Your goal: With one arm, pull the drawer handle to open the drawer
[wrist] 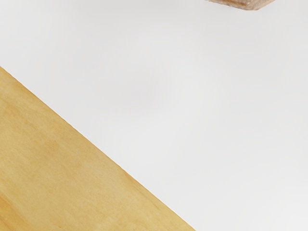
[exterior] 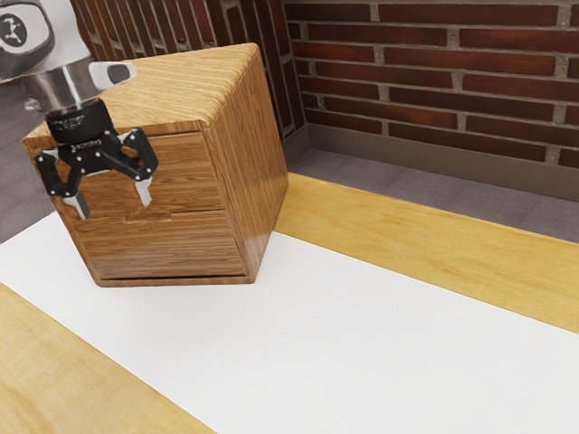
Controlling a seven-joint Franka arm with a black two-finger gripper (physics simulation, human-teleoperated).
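The main risk was a missed or weak grip. The small wooden handle [exterior: 150,218] looked shallow and lay low on the front of the light-brown wooden cabinet [exterior: 226,136], near the line between its two drawer fronts. The black two-finger end effector [exterior: 113,204] hung just above this handle and a little toward the exterior view's left. If it closed there, it would probably pinch only air. If it went straight down, one finger could strike the top of the handle or slide off it. A pull with a poor hold could also drag the whole cabinet over the white mat [exterior: 344,334] instead of opening the drawer.

Both drawer fronts looked flush with the body, so the drawer seemed not opened yet.

The arm came in from the upper left of the exterior view, with the hand pointing down before the cabinet front. The fingers were spread apart and held nothing. Under the hand, the wrist view showed the mat [wrist: 192,96], the yellow wooden surface [wrist: 57,178] and a cabinet corner [wrist: 240,4].
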